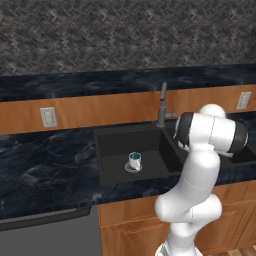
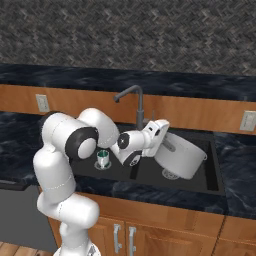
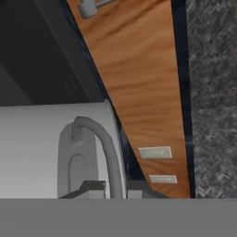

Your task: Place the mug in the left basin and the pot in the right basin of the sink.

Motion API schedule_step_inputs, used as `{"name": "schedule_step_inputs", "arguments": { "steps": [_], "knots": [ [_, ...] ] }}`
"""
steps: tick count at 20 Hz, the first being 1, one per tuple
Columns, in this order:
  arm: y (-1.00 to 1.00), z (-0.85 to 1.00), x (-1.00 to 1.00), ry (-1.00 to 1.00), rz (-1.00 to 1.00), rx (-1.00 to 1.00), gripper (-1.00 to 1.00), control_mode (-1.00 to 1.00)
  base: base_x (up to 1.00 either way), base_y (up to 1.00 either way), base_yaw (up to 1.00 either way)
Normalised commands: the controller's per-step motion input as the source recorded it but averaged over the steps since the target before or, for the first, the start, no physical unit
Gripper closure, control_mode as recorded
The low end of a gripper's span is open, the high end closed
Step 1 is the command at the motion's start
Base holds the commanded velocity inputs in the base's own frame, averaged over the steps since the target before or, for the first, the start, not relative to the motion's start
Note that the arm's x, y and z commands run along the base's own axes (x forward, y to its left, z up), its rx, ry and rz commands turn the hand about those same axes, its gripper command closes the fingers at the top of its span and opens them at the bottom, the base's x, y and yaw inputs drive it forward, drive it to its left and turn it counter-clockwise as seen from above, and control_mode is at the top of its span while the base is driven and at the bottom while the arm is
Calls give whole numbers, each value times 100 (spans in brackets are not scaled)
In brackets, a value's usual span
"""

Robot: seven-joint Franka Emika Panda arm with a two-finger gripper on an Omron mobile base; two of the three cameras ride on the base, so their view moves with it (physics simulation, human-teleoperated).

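Over the right basin (image 2: 197, 172), one pot (image 2: 181, 154) is held tilted, claw (image 3: 115, 187) clamped on its handle (image 3: 99, 143); one mug (image 1: 134, 161) is seen upright on the left basin (image 1: 112, 145) drain.

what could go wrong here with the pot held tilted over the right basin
1. The jaws pinch only the thin handle of the pot, which hangs tilted; it might swing or slip.
2. It sits close to the faucet and the divider, so a sideways move could clip them or reach the mug.
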Motion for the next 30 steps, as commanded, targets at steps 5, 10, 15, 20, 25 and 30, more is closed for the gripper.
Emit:
{"name": "schedule_step_inputs", "arguments": {
  "steps": [5,10,15,20,25,30],
  "knots": [
    [11,-33,19,0,0,-8,100,-100,0,0,0],
    [5,-38,20,0,0,-7,100,-100,0,0,0],
    [8,-46,15,0,0,-4,100,-100,0,0,0],
    [10,-53,1,0,0,-1,100,-100,0,0,0],
    [6,-60,0,0,0,0,100,-100,0,0,0],
    [2,-53,0,0,0,0,100,-100,0,0,0]
  ]
}}
